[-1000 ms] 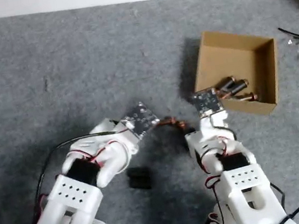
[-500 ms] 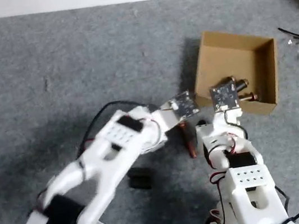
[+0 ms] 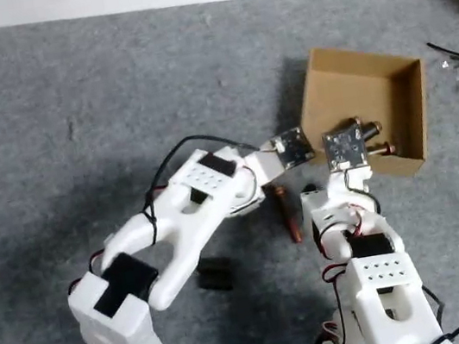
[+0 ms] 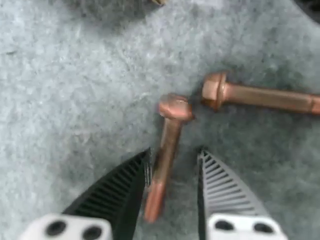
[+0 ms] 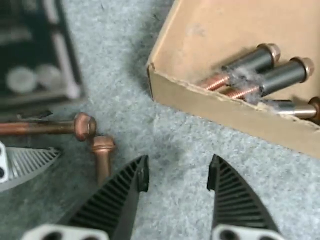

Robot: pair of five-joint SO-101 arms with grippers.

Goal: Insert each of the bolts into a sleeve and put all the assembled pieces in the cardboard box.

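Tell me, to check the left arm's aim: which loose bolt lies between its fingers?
The bolt pointing lengthwise into the left gripper; the other bolt lies crosswise beyond its head.

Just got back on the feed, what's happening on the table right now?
The left end effector is down at the carpet, open, with one copper bolt lying between its jaws, not clamped yet. A second bolt lies just beside that one's head. The right end effector hangs open over bare carpet next to the cardboard box, holding nothing. Sleeved bolts already lie inside the box.
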